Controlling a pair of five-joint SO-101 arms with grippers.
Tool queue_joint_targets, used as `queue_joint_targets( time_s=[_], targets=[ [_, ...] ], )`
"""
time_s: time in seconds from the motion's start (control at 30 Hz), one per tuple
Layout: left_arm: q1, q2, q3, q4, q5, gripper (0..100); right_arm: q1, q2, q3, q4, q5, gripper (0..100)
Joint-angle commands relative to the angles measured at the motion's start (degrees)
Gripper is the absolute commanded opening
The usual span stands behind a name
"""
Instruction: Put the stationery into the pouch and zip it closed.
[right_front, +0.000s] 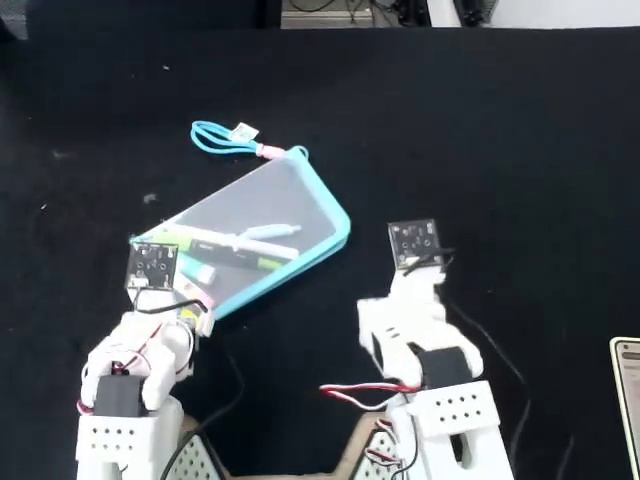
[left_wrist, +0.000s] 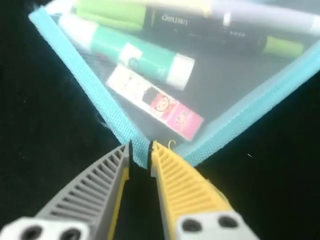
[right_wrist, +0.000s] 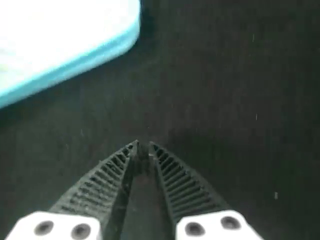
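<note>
The translucent pouch (right_front: 262, 215) with a teal border lies slanted on the black table. Through its wall I see a green glue stick (left_wrist: 135, 52), a pink cartoon eraser (left_wrist: 156, 101) and a dark marker with green ends (left_wrist: 210, 27). My left gripper (left_wrist: 140, 151) is shut on the pouch's near corner, with the teal edge pinched between its grey and yellow fingers. My right gripper (right_wrist: 142, 149) is shut with nothing in it, low over bare table just right of the pouch's rounded corner (right_wrist: 75, 42).
A blue cord (right_front: 222, 138) with a small tag lies at the pouch's far end. A pale flat object (right_front: 628, 385) sits at the table's right edge. Red and white cables (right_front: 360, 390) trail by the right arm's base.
</note>
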Motion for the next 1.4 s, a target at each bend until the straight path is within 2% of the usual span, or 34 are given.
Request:
queue_joint_targets(
  time_s=[0.0, 0.33, 0.7, 0.93, 1.27, 1.37],
  targets=[
    [-0.4, 0.4, 2.9, 0.2, 0.1, 8, 0.9, -0.8, -0.7, 2.4, -0.6, 1.1],
    [-9.1, 0.6, 2.8, 0.2, 0.2, 8, 1.0, -0.8, 4.4, 1.1, -0.5, 1.1],
    [-9.3, 0.4, 2.8, 0.2, 0.2, 8, 0.8, -0.8, 4.7, 1.2, -0.2, 1.1],
    [-5.9, -0.3, 2.8, 0.2, 0.2, 8, 0.9, -0.8, 4.7, 1.2, -0.3, 1.1],
    [-5.7, -1.7, 2.7, 0.2, 0.2, 8, 1.0, -0.9, 4.8, 1.2, -0.4, 1.1],
    [-5.8, -1.3, 2.7, 0.2, 0.2, 8, 1.1, -4.9, 5.9, 1.2, -0.4, 1.1]
  ],
)
